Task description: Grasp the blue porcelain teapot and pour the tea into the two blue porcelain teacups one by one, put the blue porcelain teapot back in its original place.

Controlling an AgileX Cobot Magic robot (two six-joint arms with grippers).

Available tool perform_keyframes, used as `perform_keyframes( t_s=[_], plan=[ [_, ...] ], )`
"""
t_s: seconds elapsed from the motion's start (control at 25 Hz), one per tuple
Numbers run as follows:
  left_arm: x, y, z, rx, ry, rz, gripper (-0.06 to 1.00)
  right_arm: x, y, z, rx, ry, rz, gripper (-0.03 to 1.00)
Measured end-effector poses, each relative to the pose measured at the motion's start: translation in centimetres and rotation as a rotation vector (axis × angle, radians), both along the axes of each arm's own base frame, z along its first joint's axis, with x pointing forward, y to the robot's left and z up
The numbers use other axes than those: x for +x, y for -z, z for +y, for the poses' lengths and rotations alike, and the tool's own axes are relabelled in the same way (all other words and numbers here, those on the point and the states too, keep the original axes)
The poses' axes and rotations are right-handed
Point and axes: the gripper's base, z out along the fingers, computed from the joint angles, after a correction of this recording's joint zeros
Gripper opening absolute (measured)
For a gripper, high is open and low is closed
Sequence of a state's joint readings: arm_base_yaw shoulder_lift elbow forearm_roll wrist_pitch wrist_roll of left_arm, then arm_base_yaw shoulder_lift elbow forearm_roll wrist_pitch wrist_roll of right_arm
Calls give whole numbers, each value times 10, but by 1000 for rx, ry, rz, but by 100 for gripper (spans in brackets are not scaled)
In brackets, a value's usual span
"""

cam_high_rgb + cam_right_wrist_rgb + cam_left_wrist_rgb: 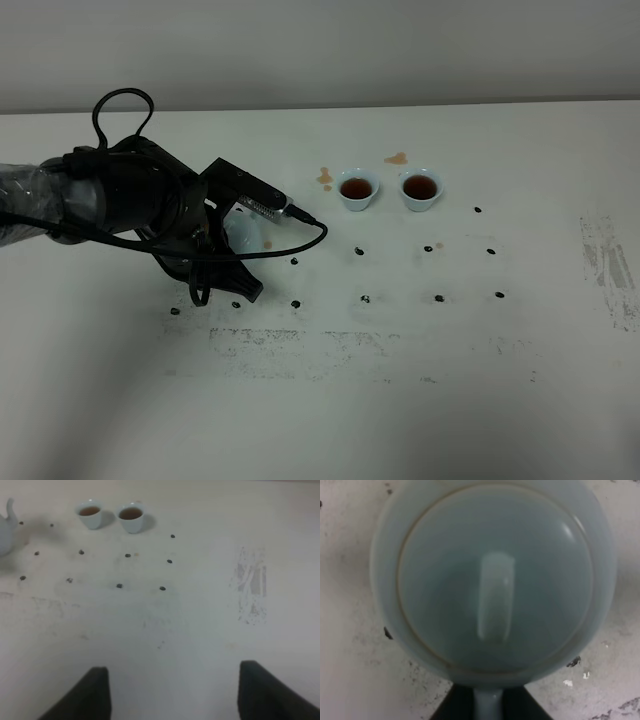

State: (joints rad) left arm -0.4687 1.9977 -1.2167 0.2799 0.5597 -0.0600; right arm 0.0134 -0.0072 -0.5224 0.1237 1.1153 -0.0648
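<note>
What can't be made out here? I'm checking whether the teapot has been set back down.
- Teapot: exterior high view, mostly hidden behind the left arm; contact with the table unclear.
- Left gripper: left wrist view, cut off by the edge; its hold on the handle barely shows.
- Teapot's spout: right wrist view, body cut off by the edge.

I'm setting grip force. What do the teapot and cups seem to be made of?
Teapot: probably glazed porcelain, pale blue and glossy, with soft highlights on the lid. Cups: seemingly the same glazed ceramic, smooth pale walls, holding brown tea. Hard, slick surfaces, likely.
</note>
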Motion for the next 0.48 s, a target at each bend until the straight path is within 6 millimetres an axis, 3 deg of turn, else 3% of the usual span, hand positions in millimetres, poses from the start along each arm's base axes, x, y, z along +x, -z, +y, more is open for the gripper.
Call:
perform_keyframes(
  t_s=[0.2, 0.48],
  plan=[
    [0, 0, 1, 3, 0, 2, 11, 0, 0, 0, 0, 0, 0, 56],
    [-1, 1, 3, 19, -8, 21, 30, 0, 0, 0, 0, 0, 0, 56]
  ],
)
